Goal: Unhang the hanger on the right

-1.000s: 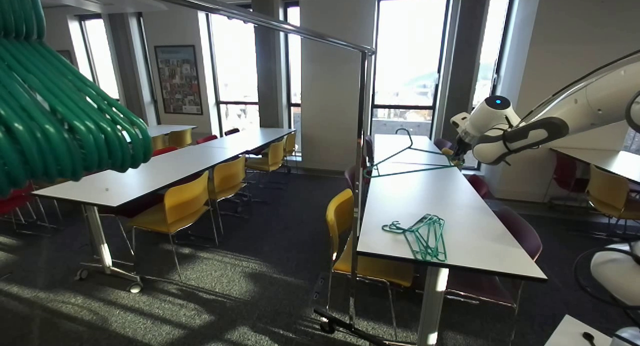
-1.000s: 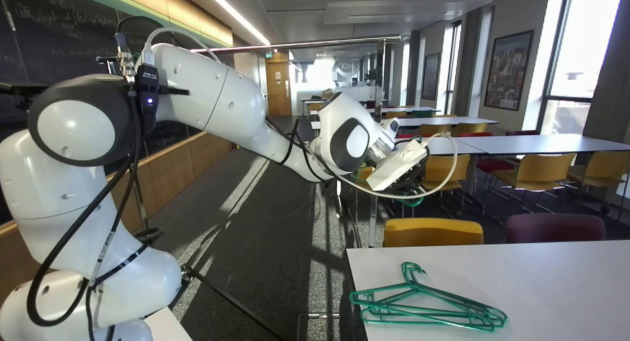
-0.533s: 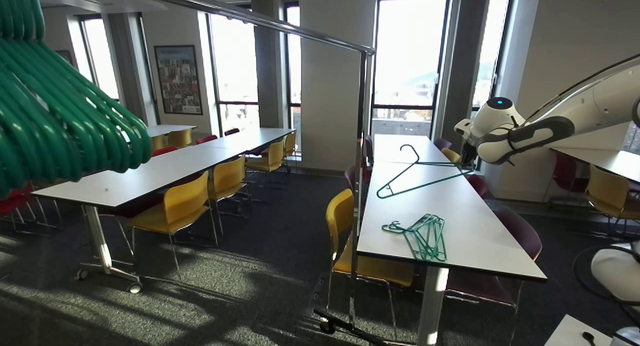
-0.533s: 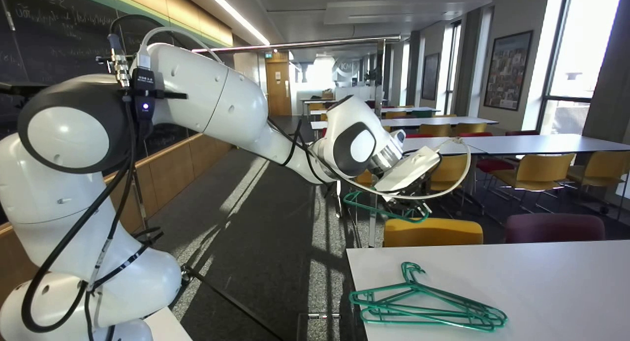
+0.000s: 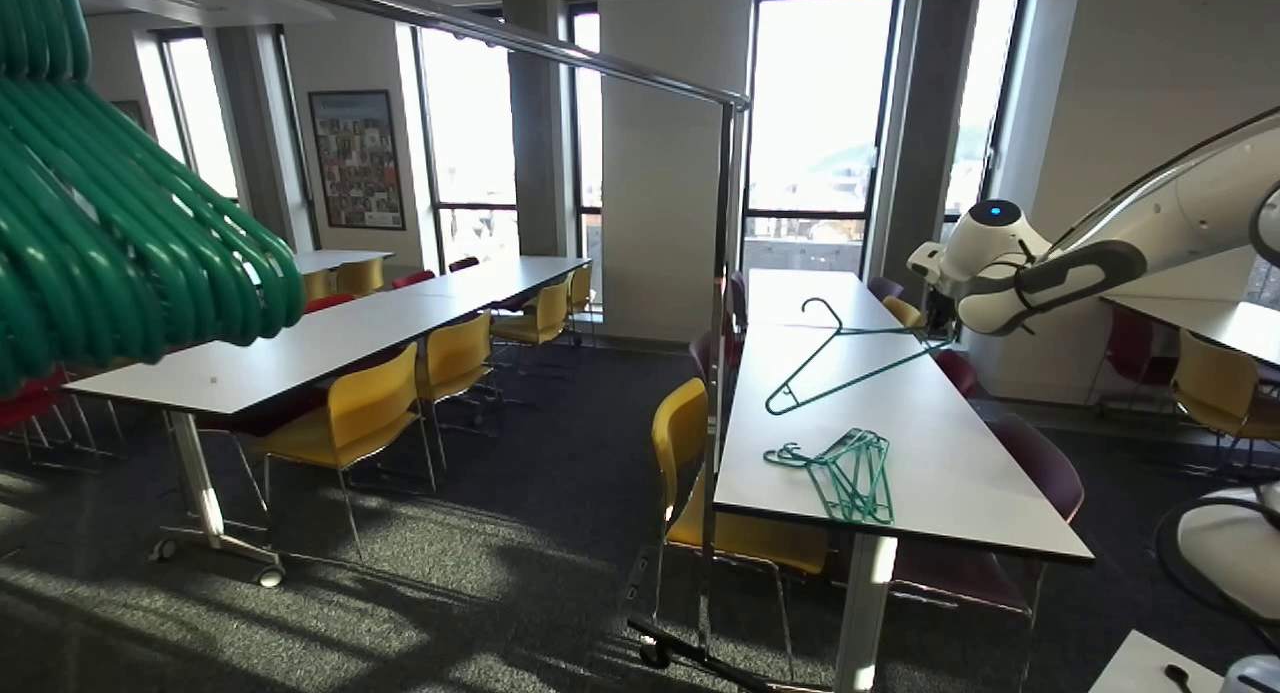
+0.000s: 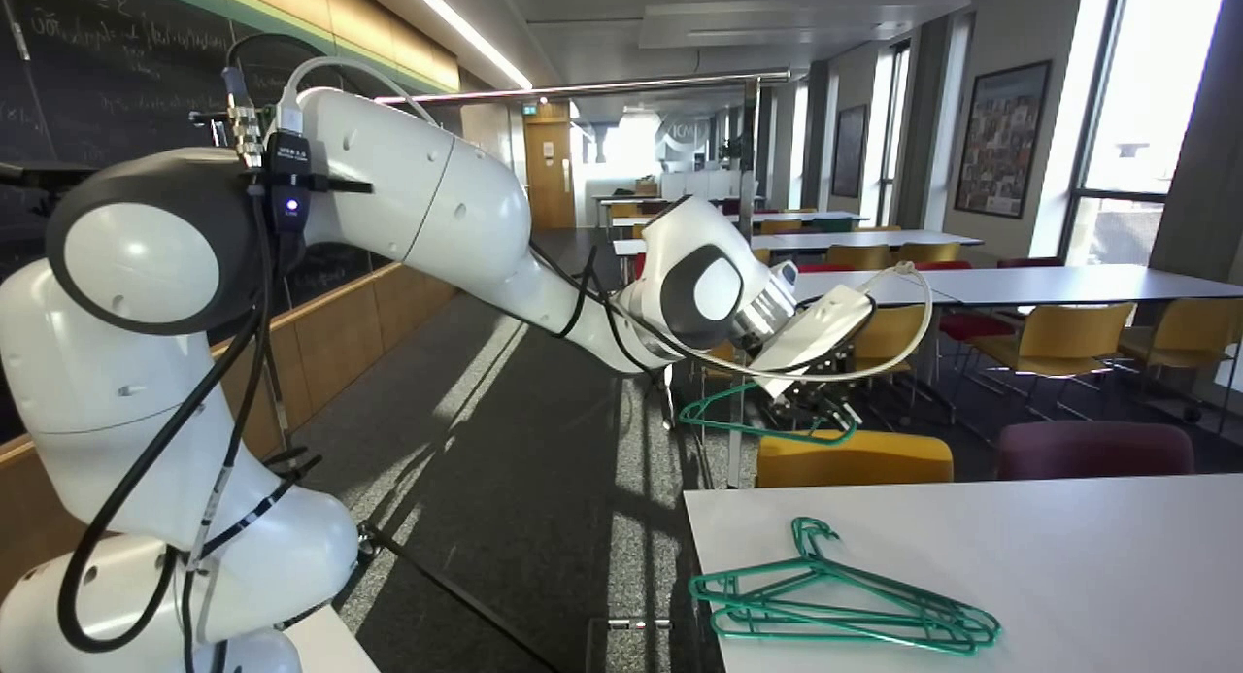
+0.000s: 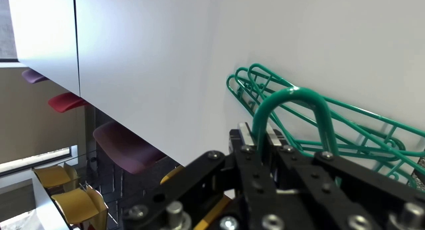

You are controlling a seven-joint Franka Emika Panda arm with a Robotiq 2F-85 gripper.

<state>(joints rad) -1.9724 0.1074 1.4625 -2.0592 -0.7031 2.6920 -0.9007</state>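
My gripper (image 7: 260, 133) is shut on a green plastic hanger (image 7: 295, 92), with its fingers on either side of one leg of the hanger's rounded end. In an exterior view the hanger (image 5: 865, 381) is in the air, tilted, its hook and free end pointing away from the gripper (image 5: 940, 328). It also shows below the hand in an exterior view (image 6: 767, 430), partly hidden. A pile of similar green hangers (image 6: 855, 610) lies on the white table. More green hangers (image 5: 130, 243) fill the left side of an exterior view, close to the camera.
The white table (image 5: 960, 483) holds the pile near its front edge. A metal clothes rack has a rail (image 5: 600, 63) and a post (image 5: 720, 273) beside the table. Yellow chairs (image 5: 685, 443) and purple chairs (image 5: 1035, 463) stand along the table.
The gripper has moved slightly lower and to the right in both exterior views. The held hanger has come down, its free end swinging lower over the table. The pile has not moved.
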